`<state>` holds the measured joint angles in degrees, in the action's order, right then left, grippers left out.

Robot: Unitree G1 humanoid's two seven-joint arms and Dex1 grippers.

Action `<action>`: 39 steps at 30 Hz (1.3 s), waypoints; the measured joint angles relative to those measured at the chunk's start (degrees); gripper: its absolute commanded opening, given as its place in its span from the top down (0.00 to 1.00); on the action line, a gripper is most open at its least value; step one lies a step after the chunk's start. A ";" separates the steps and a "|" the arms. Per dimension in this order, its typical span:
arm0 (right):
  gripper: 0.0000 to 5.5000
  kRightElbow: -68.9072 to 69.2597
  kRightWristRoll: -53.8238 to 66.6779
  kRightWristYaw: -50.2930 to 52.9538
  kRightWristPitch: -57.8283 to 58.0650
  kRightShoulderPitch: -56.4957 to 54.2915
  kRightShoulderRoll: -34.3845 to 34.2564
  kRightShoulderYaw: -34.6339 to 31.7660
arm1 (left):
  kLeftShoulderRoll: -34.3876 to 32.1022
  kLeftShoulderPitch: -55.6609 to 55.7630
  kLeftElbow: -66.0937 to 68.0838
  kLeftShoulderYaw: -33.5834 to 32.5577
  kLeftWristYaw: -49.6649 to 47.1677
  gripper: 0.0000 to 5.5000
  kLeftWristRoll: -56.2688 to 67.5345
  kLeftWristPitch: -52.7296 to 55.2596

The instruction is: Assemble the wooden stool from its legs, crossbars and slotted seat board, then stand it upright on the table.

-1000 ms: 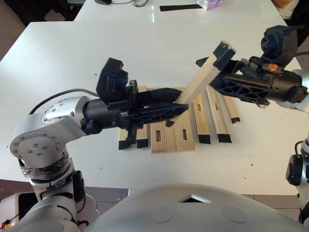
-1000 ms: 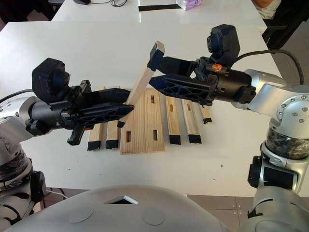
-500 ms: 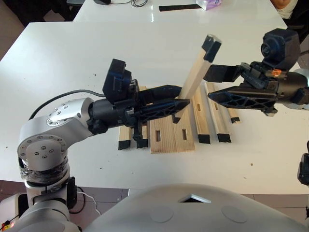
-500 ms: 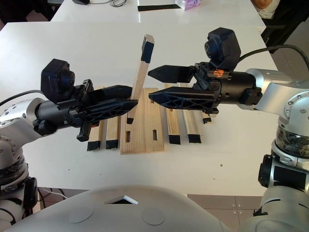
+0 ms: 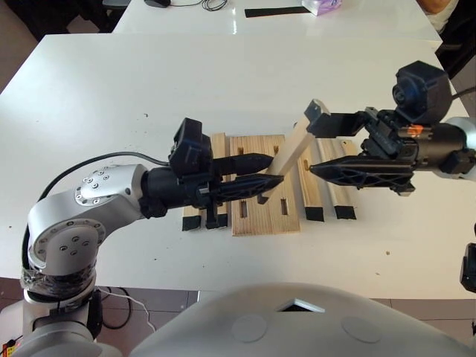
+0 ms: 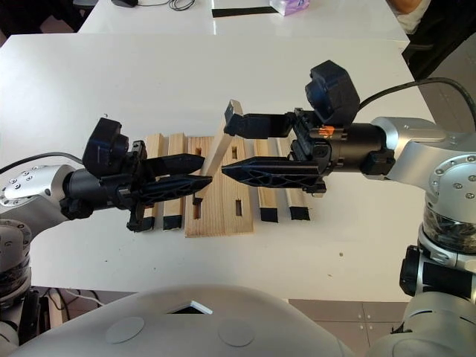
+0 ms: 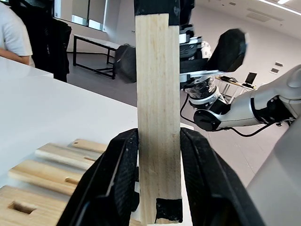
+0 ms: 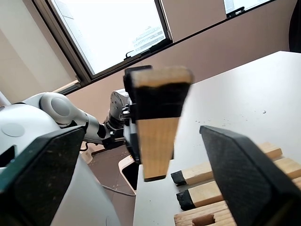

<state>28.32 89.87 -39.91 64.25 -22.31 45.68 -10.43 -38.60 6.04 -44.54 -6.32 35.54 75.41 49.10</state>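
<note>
The wooden leg (image 5: 294, 147) stands tilted above the slotted seat board (image 5: 262, 221), black-capped top leaning toward the counter's right edge, and the left hand (image 5: 274, 169) is clamped on it just above its lower black-taped end; whether that end touches the board cannot be told. The right hand (image 5: 315, 149) is spread wide, one finger on either side of the leg's top and both clear of the wood. The board lies flat near the middle of the counter's (image 5: 111, 82) near edge, with two black-tipped pieces (image 5: 192, 221) alongside toward the left edge and more pieces (image 5: 343, 201) toward the right.
</note>
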 measured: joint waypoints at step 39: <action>0.76 4.54 -7.50 -0.88 -6.09 4.05 0.21 4.96 | -5.56 0.44 3.83 2.08 -3.10 0.56 8.85 0.48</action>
<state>32.85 82.37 -40.79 58.16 -18.26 45.89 -5.47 -44.16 6.48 -40.71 -4.24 32.44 84.26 49.58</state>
